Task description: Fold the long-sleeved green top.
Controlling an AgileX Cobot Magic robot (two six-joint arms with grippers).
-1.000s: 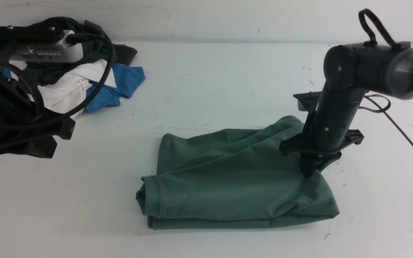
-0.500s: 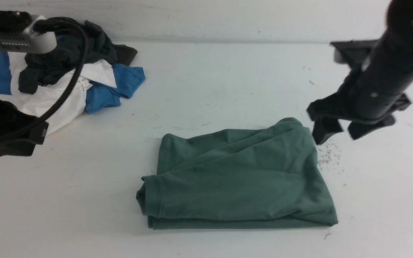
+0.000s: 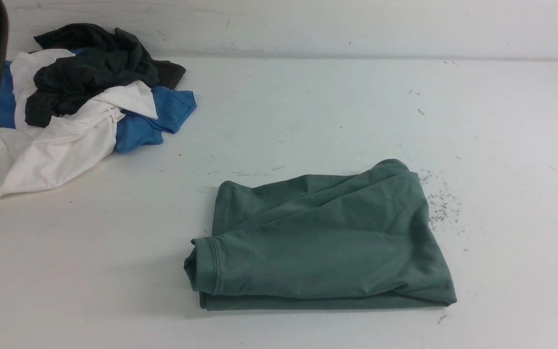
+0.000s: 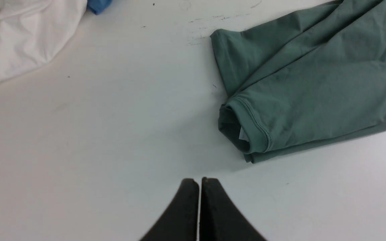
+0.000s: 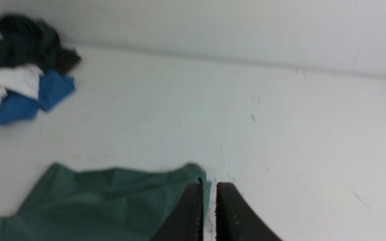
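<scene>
Left claw: pressed shut, empty, hanging high, well to the left of the top.
Right claw: nearly closed, a thin gap between the fingers, nothing held, raised high, away from the top.
Green long-sleeved top: lying at mid-table, slightly toward 5 o'clock, folded into a compact, roughly rectangular bundle; sleeves tucked out of sight, hem edge at 9 o'clock.
Progress: seemingly finished; far edge a little rumpled, perhaps some smoothing left.
Pile of other clothes: well apart at 10 o'clock.
</scene>
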